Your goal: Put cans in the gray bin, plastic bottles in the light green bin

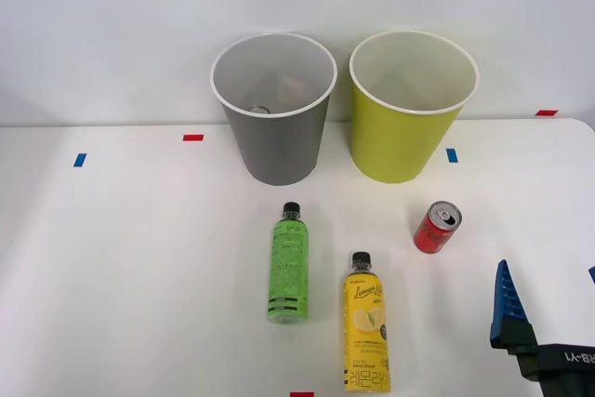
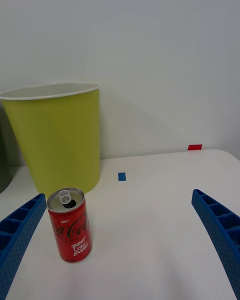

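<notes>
A white table (image 1: 121, 267) holds 2 tall round bins side by side at the back: a gray bin (image 1: 274, 141) on the left and a light green bin (image 1: 409, 132) on the right. Something small and silvery lies low inside the gray bin, too unclear to name.

Nearer the front lie 2 bottles with black caps pointing toward the bins: a green bottle (image 1: 289, 267), and to its right a yellow bottle (image 1: 366, 337). A red can (image 1: 437, 227) stands upright in front of the light green bin, well apart from the yellow bottle.

The right gripper (image 2: 120, 250) waits at the table's front right corner, empty, its 2 blue fingers (image 2: 17, 235) spread wide. In the wrist view the can stands close to 1 finger, not centred.

The can looks like the next pick. To do it well, the gripper should likely shift sideways until the can sits midway between the fingers, close on its middle, lift it upright, and carry it past the green bin to the gray one.
</notes>
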`<state>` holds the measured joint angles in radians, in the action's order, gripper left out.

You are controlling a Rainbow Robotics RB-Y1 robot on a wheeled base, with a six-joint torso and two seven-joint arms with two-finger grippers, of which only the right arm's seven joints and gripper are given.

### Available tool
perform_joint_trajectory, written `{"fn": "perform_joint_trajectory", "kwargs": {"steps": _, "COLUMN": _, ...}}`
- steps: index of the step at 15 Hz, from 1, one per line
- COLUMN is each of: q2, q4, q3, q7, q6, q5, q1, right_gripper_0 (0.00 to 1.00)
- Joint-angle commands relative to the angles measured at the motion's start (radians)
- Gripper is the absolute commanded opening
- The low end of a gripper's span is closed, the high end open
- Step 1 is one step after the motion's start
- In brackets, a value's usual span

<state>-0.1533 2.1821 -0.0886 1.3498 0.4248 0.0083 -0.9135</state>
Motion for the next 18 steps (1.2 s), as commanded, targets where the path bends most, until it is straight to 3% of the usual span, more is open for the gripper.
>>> {"fn": "perform_joint_trajectory", "kwargs": {"steps": 1, "q2": 0.041, "q4": -0.007, "q3": -0.011, "q7": 0.003, "q6": -0.001, "q5": 0.002, "q1": -0.007, "right_gripper_0": 1.0}}
{"fn": "perform_joint_trajectory", "kwargs": {"steps": 7, "q2": 0.143, "q4": -0.186, "q3": 0.018, "q7": 0.014, "q6": 0.143, "q5": 0.127, "q1": 0.039, "right_gripper_0": 1.0}}
{"fn": "perform_joint_trajectory", "kwargs": {"steps": 10, "q2": 0.057, "q4": -0.197, "q3": -0.037, "q7": 0.149, "q6": 0.15, "q5": 0.085, "q1": -0.002, "right_gripper_0": 1.0}}
{"fn": "perform_joint_trajectory", "kwargs": {"steps": 14, "q2": -0.069, "q4": -0.208, "q3": -0.166, "q7": 0.359, "q6": 0.149, "q5": -0.111, "q1": -0.028, "right_gripper_0": 1.0}}
{"fn": "perform_joint_trajectory", "kwargs": {"steps": 18, "q2": -0.046, "q4": -0.331, "q3": -0.201, "q7": 0.407, "q6": 0.253, "q5": -0.14, "q1": -0.028, "right_gripper_0": 1.0}}
